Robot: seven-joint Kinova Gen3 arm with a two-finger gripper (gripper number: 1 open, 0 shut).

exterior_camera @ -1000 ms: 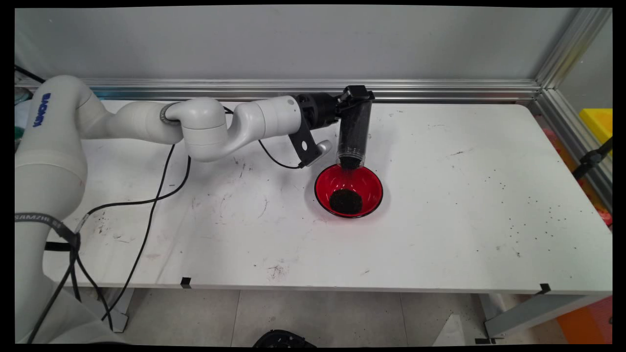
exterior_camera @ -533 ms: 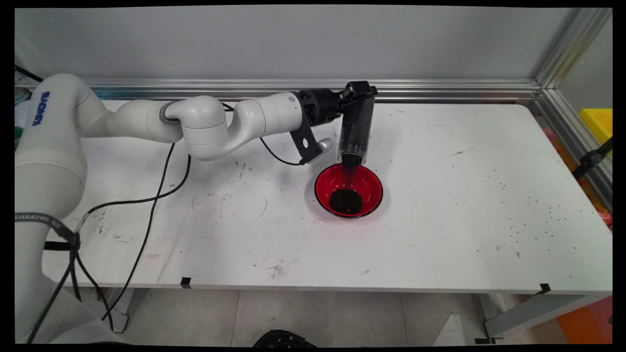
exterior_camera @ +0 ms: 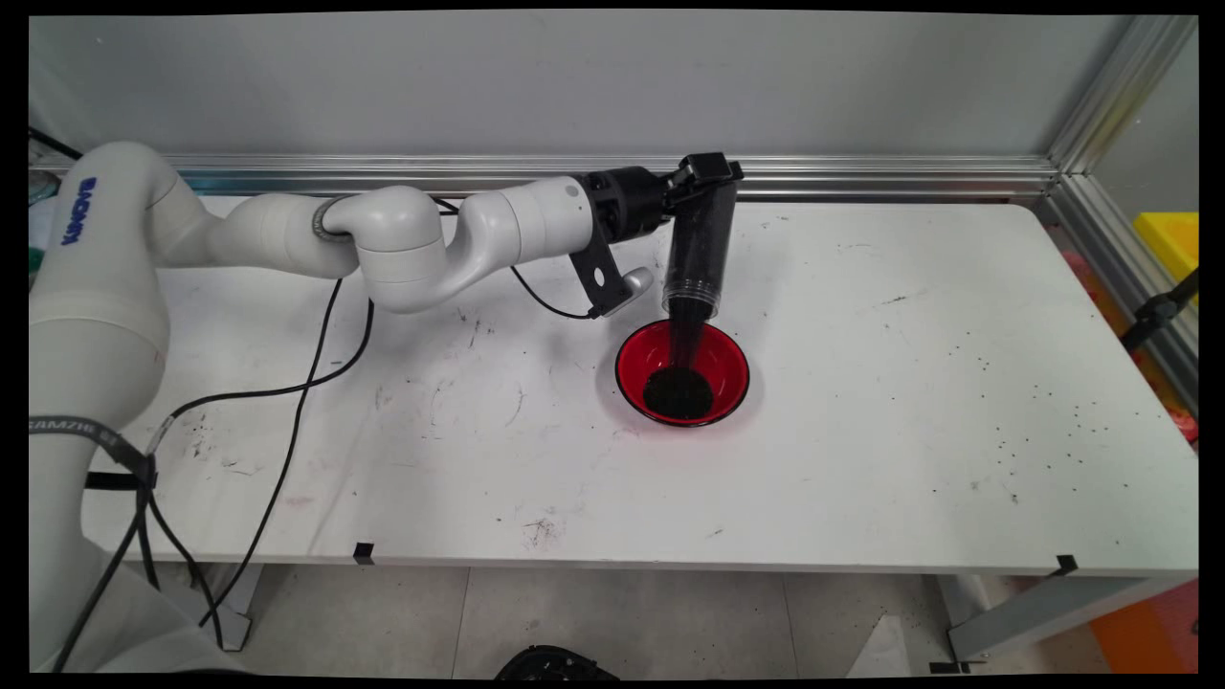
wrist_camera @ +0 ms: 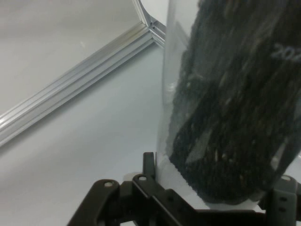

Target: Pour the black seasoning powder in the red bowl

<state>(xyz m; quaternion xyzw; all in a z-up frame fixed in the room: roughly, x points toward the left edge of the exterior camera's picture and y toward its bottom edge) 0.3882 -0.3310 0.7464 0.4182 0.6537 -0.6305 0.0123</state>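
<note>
Clear plastic cup [exterior_camera: 697, 254] of dark granules, light, stiff, slippery, upended in the tool's [exterior_camera: 706, 177] clamp at its base, pours into the red bowl [exterior_camera: 636, 362] below

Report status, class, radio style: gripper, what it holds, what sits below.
Gripper shut on clear tube, mouth tipped down. Black grains streaming into red bowl below. Loose grains scattered on table, right side.

obstacle: red bowl [exterior_camera: 682, 373] mid-table | free: table [exterior_camera: 957, 383] right, front

Clear tube [wrist_camera: 225, 103] of black grains
</note>
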